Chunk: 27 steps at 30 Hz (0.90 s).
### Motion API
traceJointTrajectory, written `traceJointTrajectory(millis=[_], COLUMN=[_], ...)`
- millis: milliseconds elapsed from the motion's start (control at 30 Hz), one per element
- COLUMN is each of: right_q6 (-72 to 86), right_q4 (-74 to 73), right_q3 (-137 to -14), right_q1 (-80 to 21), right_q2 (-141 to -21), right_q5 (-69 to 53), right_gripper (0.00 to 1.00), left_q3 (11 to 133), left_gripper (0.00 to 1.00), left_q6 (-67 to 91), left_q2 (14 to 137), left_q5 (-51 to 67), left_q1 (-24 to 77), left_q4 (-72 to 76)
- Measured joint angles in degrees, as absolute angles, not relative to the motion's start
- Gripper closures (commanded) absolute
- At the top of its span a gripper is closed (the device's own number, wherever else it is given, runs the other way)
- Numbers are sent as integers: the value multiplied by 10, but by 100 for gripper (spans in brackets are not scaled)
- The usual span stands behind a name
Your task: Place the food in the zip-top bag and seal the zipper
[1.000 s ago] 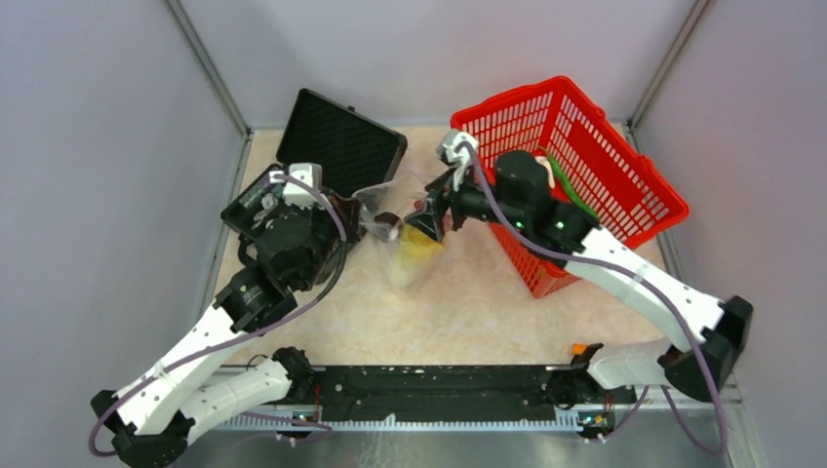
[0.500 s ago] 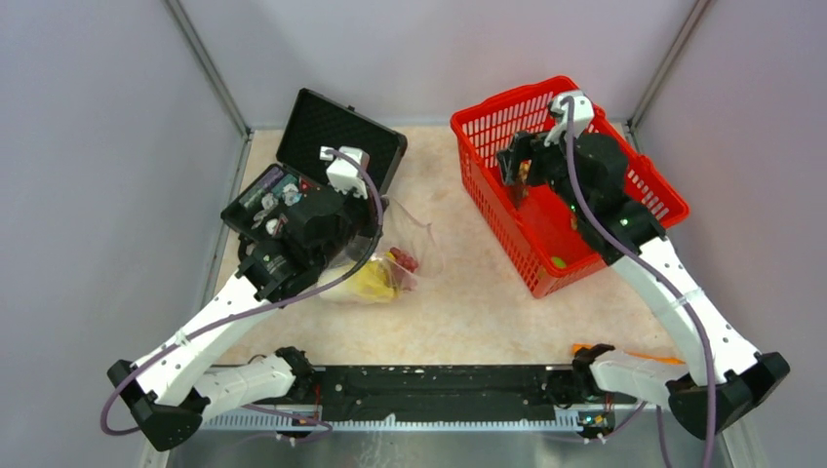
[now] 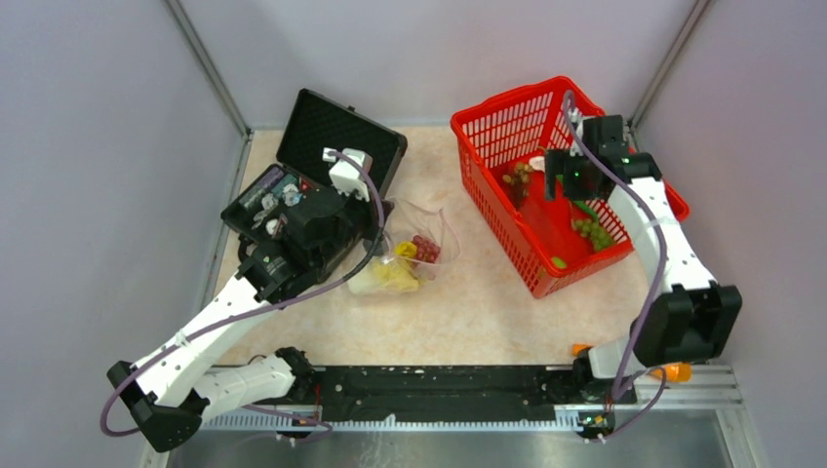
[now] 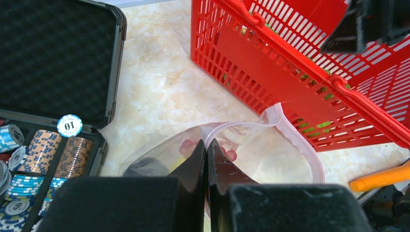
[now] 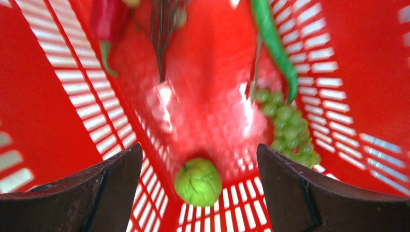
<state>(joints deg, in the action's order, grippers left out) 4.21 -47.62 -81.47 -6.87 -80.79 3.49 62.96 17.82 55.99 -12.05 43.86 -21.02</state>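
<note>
Looks like the left hand pinches the bag at its zipper, probably to prop it open, while the right hand hangs wide over the pear in the basket.

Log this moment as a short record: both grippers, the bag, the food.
left gripper: shut on the zip-top bag at its mouth edge
right gripper: open, empty, over the red basket floor
zipper: unsealed, mouth gaping
in bag: yellow leafy bunch, red-purple grapes
in basket: green pear-like fruit, green grapes
</note>
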Motion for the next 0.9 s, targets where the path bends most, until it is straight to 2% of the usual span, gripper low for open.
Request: traceJointTrajectory(millis=[333, 700, 900], right_q6=[-22, -15, 20], right_q4=[-603, -639, -639], right_q3=[-814, -787, -725], right_q1=[-69, -70, -77], right_q2=[-918, -928, -927], right_q5=[-24, -46, -46], right_gripper=[13, 16, 16], left_q3=[624, 615, 606], left_gripper=[100, 100, 100], left_q6=[174, 142, 131], left_q2=[560, 550, 541], left_q5=[-109, -94, -70], left_q1=[439, 438, 436], left_q4=[-204, -201, -200])
